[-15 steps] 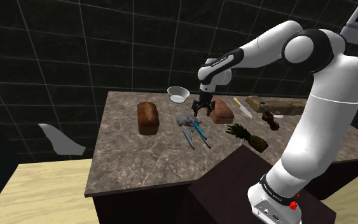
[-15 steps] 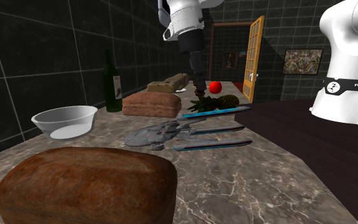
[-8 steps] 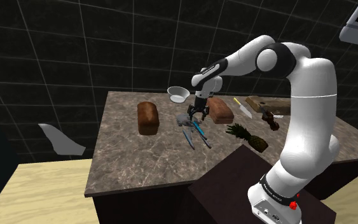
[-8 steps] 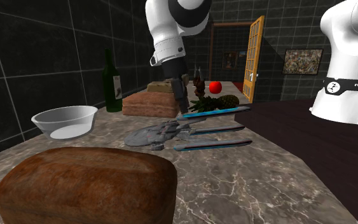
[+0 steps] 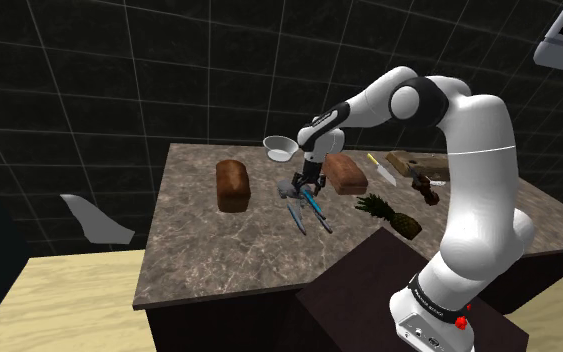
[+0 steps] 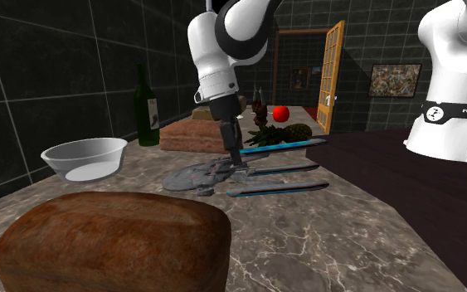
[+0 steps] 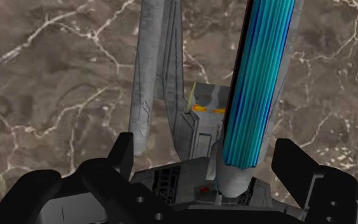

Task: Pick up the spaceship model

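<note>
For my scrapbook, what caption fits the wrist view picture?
Open black gripper straddles the grey spaceship model on a marbled counter.

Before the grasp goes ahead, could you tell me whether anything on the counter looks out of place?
Nothing looks spilled or damaged. The pineapple lies on its side near the edge of the counter, and the spaceship model sits oddly among food, under the open gripper.

Marbled counter (image 5: 219,255), brown loaf (image 5: 233,185), second loaf (image 5: 345,174), white bowl (image 5: 280,148), pineapple (image 5: 390,215), green bottle (image 6: 147,106), perhaps a knife (image 5: 380,170)

Dim, flat light throughout; brightest is the blue tube of the spaceship model (image 7: 199,130).
</note>
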